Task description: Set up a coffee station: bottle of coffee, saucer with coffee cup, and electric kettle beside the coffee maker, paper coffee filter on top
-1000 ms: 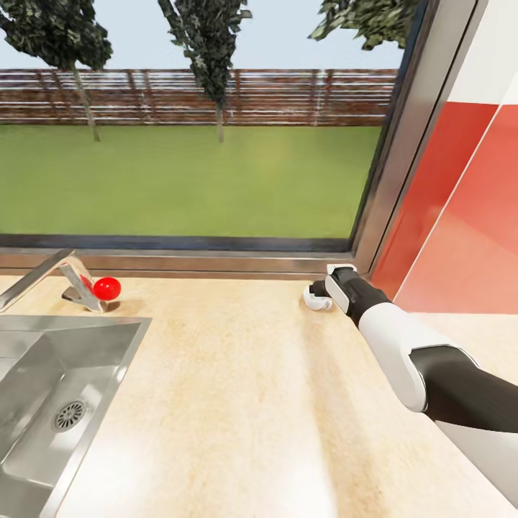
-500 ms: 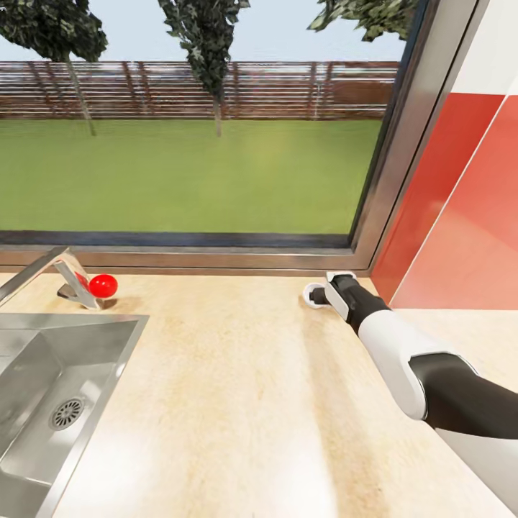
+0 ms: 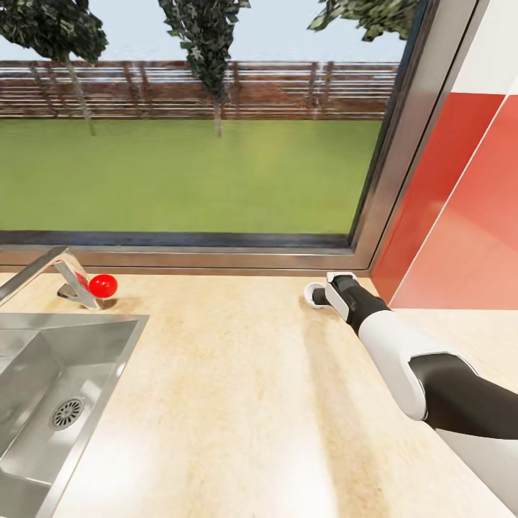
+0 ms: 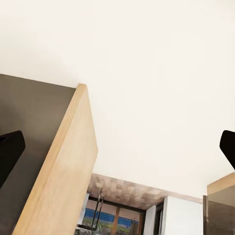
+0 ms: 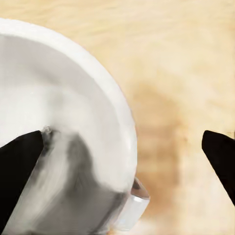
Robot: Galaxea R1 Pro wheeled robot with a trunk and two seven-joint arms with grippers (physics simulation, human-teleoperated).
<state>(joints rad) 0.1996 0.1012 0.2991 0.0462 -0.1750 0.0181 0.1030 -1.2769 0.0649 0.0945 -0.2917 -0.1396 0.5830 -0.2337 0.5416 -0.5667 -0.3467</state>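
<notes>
Taking the sink as the landmark: its steel basin sits at the far left of the countertop, with the tap and its red knob just behind it toward the window. To the right of the sink lies a long bare run of wood-grain worktop. Well beyond that, at the back by the window frame and the red wall, the right arm reaches forward and its gripper hangs over the coffee cup, which rests on the countertop.

In the right wrist view the cup lies directly beneath the right gripper, offset toward one of the two dark fingertips; the other tip stands over bare wood beyond the rim. The small loop handle points out from between them. The jaws are spread wide, gripping nothing. To pinch the cup wall, I judge, the claw must straddle the rim.

The left gripper is also spread, pointing up at a ceiling, far from the cup; the right arm is the nearer.
</notes>
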